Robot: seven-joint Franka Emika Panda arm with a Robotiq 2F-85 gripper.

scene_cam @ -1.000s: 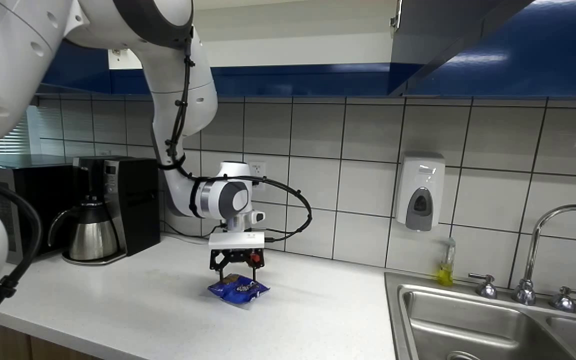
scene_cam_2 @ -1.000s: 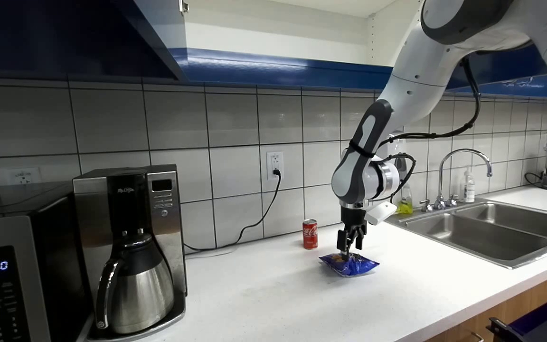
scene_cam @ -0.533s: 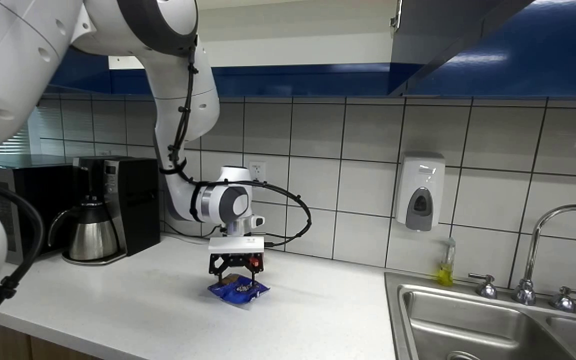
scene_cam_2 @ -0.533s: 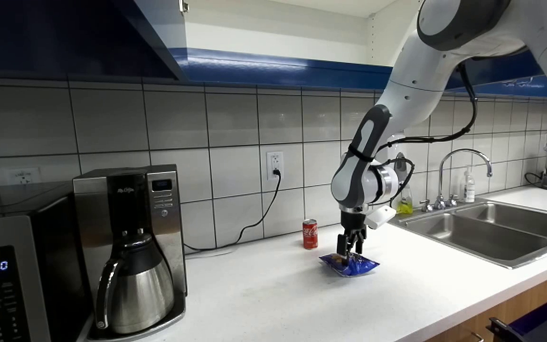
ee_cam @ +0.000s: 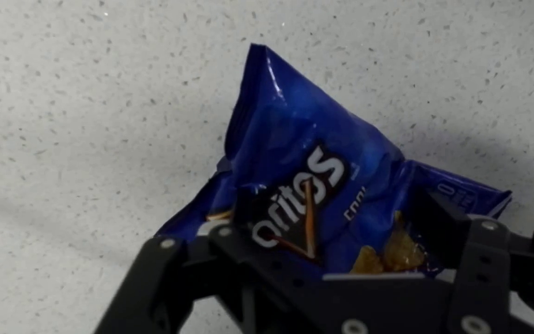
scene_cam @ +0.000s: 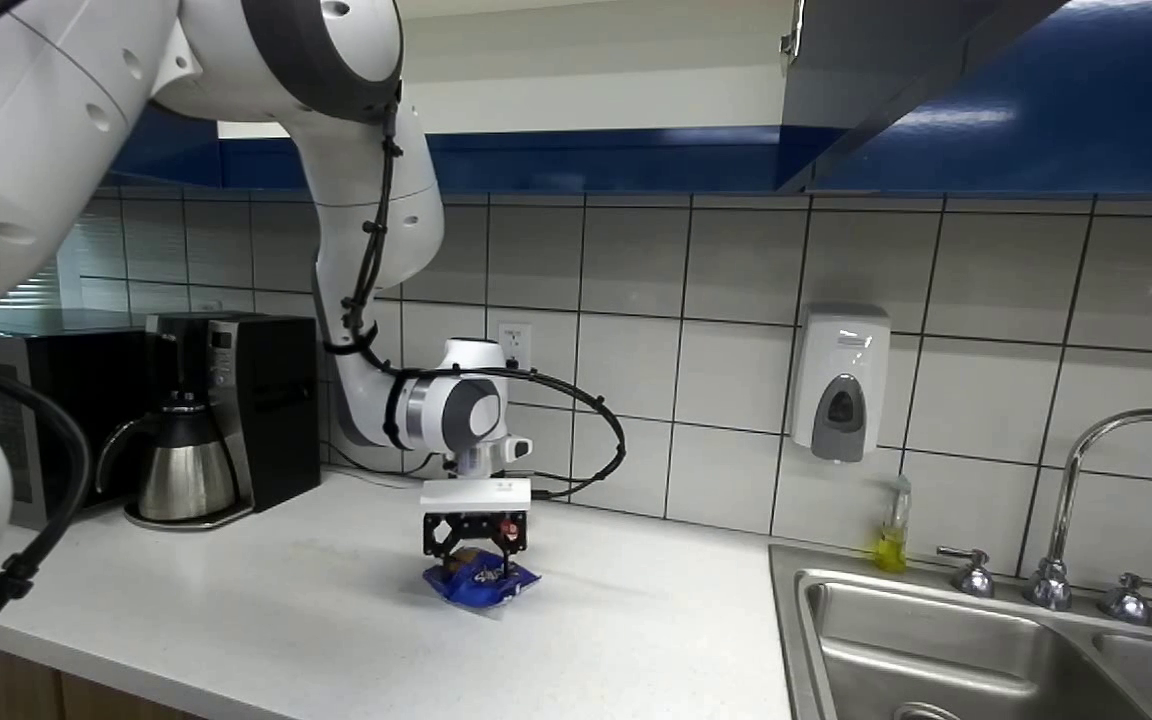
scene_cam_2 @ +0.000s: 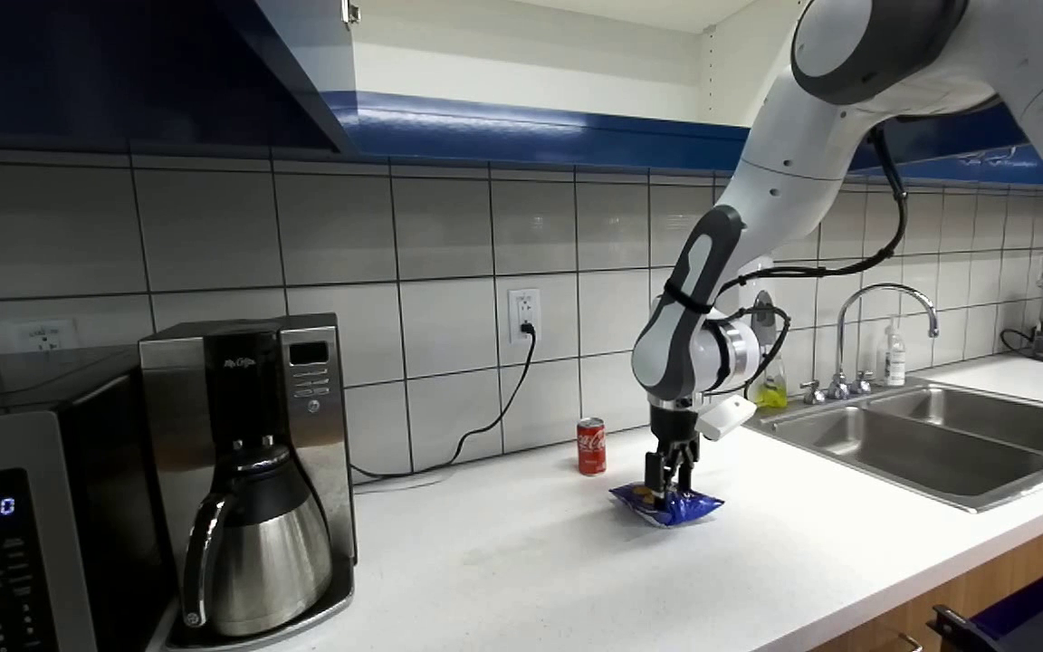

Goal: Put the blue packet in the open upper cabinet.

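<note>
- The blue packet [ee_cam: 322, 171] is lying crumpled on the table [scene_cam: 636, 640], between the back edge along the wall and the front edge; its lettered side is facing the wrist camera.
- The gripper [scene_cam: 478, 570] is pointing down at the packet. Its jaws are standing apart with part of the packet between them; whether they are clamping on it I cannot tell.
- A red can [scene_cam_2: 591, 446] is standing upright near the packet, closer to the table's back edge.
- The arm [scene_cam_2: 784, 181] is reaching down from above, passing in front of the open cabinet [scene_cam_2: 521, 131].
- That cabinet is hanging over the table's back edge, its pale inside showing in both exterior views.
- A coffee maker [scene_cam_2: 259, 484] is standing toward the back edge, well apart from the packet, a microwave [scene_cam_2: 78, 489] just beside it.
- On the packet's other side a sink [scene_cam: 796, 620] is sitting in the table, a tap [scene_cam: 1066, 480] rising at its back rim.
- A bottle [scene_cam: 892, 540] with yellow liquid is standing near the tap, below a soap dispenser [scene_cam: 841, 385] hanging on the wall.
</note>
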